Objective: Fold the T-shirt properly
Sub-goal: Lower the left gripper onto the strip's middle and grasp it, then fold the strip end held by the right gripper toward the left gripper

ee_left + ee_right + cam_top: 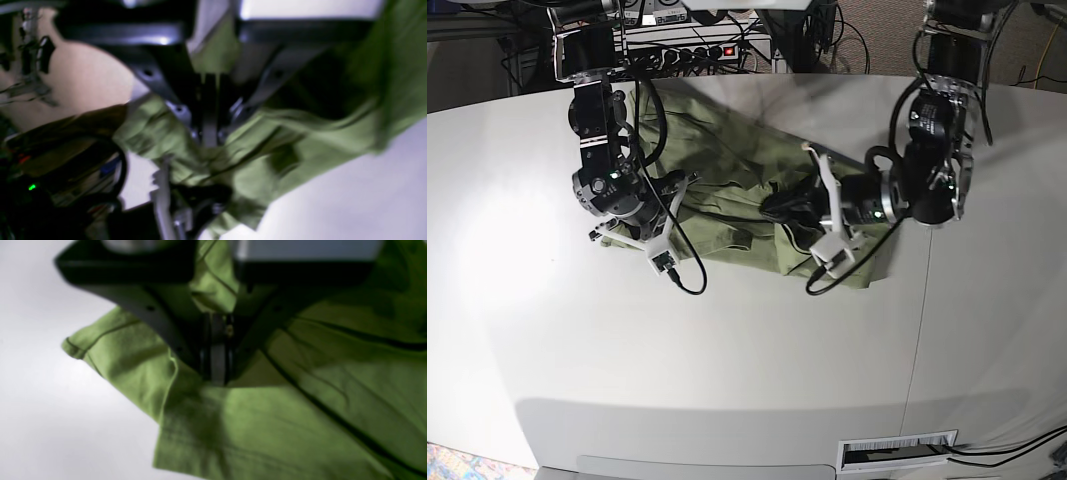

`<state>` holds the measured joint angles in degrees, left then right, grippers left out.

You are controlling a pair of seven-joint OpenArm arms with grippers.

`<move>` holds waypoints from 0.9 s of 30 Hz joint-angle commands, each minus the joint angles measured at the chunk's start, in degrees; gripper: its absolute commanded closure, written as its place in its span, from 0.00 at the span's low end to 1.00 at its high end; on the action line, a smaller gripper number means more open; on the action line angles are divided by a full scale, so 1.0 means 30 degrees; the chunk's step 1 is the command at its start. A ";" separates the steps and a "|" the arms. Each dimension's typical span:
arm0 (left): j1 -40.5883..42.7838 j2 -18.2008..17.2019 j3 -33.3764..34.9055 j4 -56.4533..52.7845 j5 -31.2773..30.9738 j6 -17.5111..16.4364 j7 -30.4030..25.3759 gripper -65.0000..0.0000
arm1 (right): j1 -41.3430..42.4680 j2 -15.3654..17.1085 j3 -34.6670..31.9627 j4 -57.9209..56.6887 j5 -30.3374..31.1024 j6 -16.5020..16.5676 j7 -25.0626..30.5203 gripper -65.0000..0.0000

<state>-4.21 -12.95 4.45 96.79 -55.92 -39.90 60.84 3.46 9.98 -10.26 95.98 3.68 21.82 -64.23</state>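
The green T-shirt (727, 160) lies crumpled across the back half of the white table (727, 380). In the base view my right gripper (667, 192) is at the shirt's left edge. The right wrist view shows it (217, 378) shut on a fold of the T-shirt (267, 426) beside a hemmed sleeve. My left gripper (775, 208) reaches in from the right over the shirt's middle. Its dark fingers (209, 138) are pinched together in the air above the T-shirt (300, 146), which is blurred behind them.
A power strip and tangled cables (697, 50) sit just past the table's back edge, close to the shirt. A seam (917, 330) runs down the table's right part, and a vent grille (897, 450) sits at the front edge. Loose black cables (689, 280) hang off both wrists.
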 commanded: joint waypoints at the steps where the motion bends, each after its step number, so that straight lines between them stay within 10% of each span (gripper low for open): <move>1: -0.0226 -0.0073 -0.0073 0.0328 -0.0131 -0.0033 -0.0444 1.00 | 0.0328 0.0066 0.0044 0.0364 0.0044 -0.0066 0.0393 1.00; 13: -0.0714 -0.1392 -0.0073 -0.0423 1.1934 0.0415 -0.8480 1.00 | 0.0328 0.0066 0.0044 0.0364 0.0044 -0.0066 0.0430 1.00; 27: -0.0699 -0.1341 -0.0073 -0.3854 1.6633 0.1508 -1.2757 1.00 | 0.0335 0.0066 0.0044 0.0364 0.0044 -0.0066 0.0488 1.00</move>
<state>-5.28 -16.67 4.49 84.25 -5.17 -35.64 24.01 3.46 10.00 -10.26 95.98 3.66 21.82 -64.01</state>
